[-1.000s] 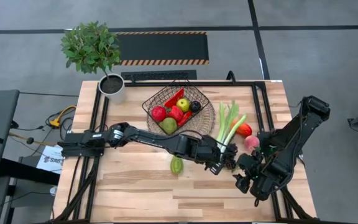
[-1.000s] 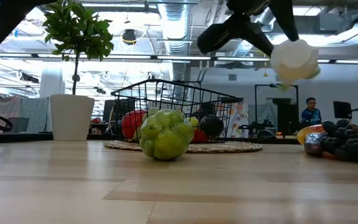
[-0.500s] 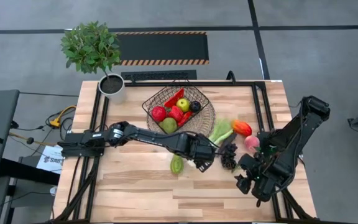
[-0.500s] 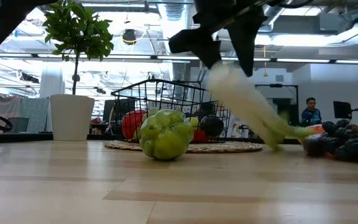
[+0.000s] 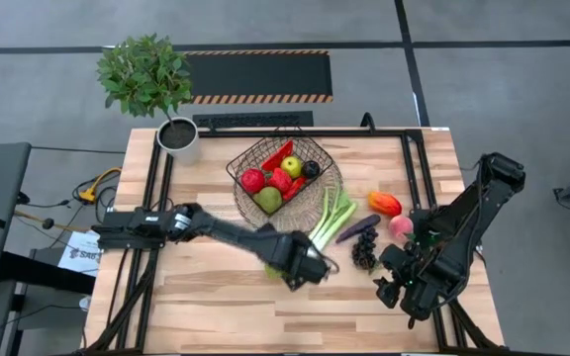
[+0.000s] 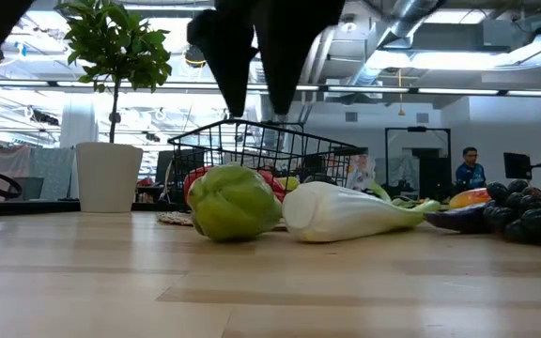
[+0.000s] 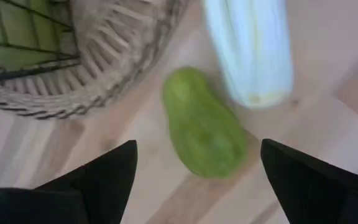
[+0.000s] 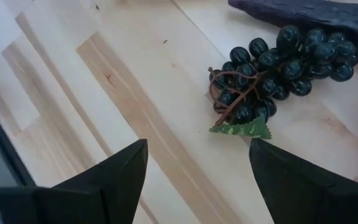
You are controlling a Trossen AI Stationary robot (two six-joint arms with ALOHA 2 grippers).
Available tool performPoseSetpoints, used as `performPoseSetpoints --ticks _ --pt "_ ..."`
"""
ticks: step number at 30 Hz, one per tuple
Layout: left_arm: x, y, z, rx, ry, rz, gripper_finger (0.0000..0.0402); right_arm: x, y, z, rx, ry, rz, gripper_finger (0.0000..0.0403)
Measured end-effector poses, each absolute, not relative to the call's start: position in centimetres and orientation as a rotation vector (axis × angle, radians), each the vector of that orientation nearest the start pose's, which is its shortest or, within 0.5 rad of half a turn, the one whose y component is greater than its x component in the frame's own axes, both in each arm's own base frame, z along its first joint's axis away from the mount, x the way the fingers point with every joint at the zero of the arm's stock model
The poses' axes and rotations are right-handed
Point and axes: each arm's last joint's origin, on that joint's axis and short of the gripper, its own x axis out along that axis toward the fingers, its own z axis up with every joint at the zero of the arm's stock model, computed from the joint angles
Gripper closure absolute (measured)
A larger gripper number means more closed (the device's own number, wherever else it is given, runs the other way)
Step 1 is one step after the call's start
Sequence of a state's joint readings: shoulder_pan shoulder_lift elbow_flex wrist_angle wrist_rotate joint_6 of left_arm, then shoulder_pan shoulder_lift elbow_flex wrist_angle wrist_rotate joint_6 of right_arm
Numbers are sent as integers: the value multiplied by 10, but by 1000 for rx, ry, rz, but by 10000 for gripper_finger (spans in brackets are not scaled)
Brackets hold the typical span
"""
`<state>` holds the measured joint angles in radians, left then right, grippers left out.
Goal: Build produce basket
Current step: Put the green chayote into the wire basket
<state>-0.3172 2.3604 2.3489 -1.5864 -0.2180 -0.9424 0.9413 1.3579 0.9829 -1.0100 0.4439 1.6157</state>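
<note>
The left gripper (image 5: 303, 269) hangs with fingers apart and empty, over a green pepper (image 7: 205, 123) just beside the basket (image 5: 265, 158). The leek (image 5: 327, 219) lies on the table, its white end near the pepper, its leaves by the basket's wicker tray (image 7: 104, 74).

The risk, as a judgement: a closing grip may nudge the rounded pepper so it rolls, or catch the leek beside it.

Outside the basket: one pepper, one leek, one aubergine (image 5: 356, 228), one grape bunch (image 8: 272, 68), one peach (image 5: 400, 225), one red-orange fruit (image 5: 384, 204). Inside, about six pieces; the exact count is unclear. The right gripper (image 8: 197, 168) waits open, far from the basket.
</note>
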Motion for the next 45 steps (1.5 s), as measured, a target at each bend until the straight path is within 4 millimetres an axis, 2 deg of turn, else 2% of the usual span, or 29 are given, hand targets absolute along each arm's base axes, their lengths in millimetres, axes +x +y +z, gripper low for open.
performPoseSetpoints --ticks 4,6,9,15,22,28,35,41,45 --pt "423 -161 243 -345 1385 634 79 148 181 232 536 1019 -489 97" --pt "422 -165 237 -356 1371 632 79 149 183 227 516 1027 -502 97" --pt "421 -162 218 -347 1408 681 79 151 186 222 486 1038 -504 97" --pt "427 -150 203 -352 1419 673 79 153 191 212 460 1092 -521 97" --pt "432 -137 185 -399 1445 676 79 152 190 213 466 1101 -517 97" --pt "428 -138 167 -449 1517 639 85 152 190 213 462 1103 -520 97" --pt "428 -140 169 -453 1528 618 168 151 188 213 446 1109 -531 97" --pt "427 -149 182 -454 1540 591 172 152 187 213 441 1110 -535 97" --pt "425 -155 209 -441 1553 558 164 152 186 216 454 1105 -526 97"
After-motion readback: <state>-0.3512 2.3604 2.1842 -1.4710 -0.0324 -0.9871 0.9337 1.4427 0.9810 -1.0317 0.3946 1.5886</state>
